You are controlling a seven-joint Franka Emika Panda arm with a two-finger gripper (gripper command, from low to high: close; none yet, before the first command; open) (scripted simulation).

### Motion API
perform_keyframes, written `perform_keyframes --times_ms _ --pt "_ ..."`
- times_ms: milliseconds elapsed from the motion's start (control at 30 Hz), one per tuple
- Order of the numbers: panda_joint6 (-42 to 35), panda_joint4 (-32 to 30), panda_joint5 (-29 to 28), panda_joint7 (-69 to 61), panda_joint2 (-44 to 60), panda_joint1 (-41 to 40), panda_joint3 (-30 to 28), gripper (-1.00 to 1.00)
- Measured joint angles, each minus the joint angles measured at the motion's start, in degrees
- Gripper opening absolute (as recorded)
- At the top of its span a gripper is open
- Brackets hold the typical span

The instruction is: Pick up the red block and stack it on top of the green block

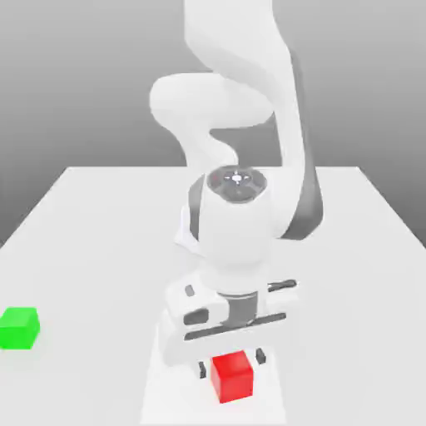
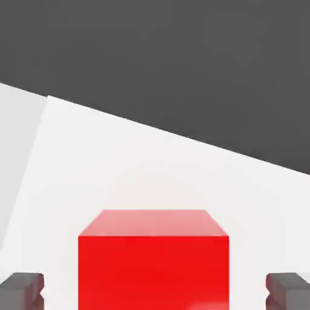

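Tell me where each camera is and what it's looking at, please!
Exterior view: off the arm, facing it from above the table, showing the white arm, its gripper and the green block.
Hand view: on the hand, looking out past two fingertips, one either side of the red block.
Both share the red block and the fingers.

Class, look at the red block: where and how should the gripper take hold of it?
Best, I think, by two opposite upright side faces, coming from above. The red block is a small cube with plain, flat sides, and the open gripper already has one fingertip beyond each side, with a gap at both.
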Motion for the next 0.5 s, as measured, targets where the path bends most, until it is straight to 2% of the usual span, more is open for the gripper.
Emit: perform_keyframes --times_ms 167,333,500 --pt "0.4 0.0 -0.1 0.0 0.4 -0.1 0.1 -1.00" --pt "-7.2 -1.3 -0.6 0.4 -8.5 0.3 -0.4 -1.00" --pt "-11.0 -0.2 0.2 -8.5 -11.0 -7.7 -6.5 -1.00"
